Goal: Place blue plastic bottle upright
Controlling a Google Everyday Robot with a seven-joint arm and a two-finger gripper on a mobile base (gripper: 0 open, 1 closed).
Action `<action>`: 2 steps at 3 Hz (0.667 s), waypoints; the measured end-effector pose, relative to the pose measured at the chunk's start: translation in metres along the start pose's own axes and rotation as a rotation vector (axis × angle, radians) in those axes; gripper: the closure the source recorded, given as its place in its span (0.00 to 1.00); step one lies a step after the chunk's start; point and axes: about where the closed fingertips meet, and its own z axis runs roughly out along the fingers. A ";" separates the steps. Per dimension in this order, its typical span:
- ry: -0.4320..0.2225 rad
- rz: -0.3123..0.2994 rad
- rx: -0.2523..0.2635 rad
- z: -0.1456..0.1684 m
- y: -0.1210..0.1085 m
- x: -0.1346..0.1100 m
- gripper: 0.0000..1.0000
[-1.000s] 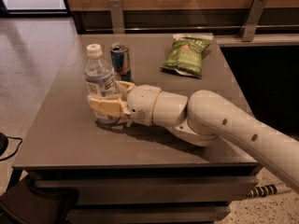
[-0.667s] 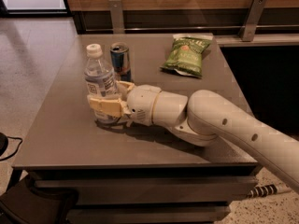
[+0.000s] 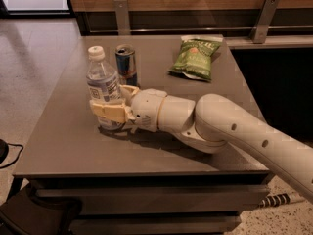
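The blue plastic bottle, clear with a white screw cap and pale label, stands upright on the left half of the grey-brown table, in from its left edge, with bare top in front. The cream two-finger gripper is opening around its lower body. A blue-and-silver metal can stands just behind-right. A green snack bag lies near the back edge.

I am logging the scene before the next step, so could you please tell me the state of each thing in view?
blue plastic bottle: upright on the table, white cap on.
gripper: at the table's left part, opening around the bottle's lower body.
drink can: upright, just behind the bottle.
green chip bag: lying flat, far side of the table.
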 end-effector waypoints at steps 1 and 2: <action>0.000 -0.001 -0.003 0.001 0.001 0.000 0.28; 0.001 -0.002 -0.006 0.002 0.003 -0.001 0.06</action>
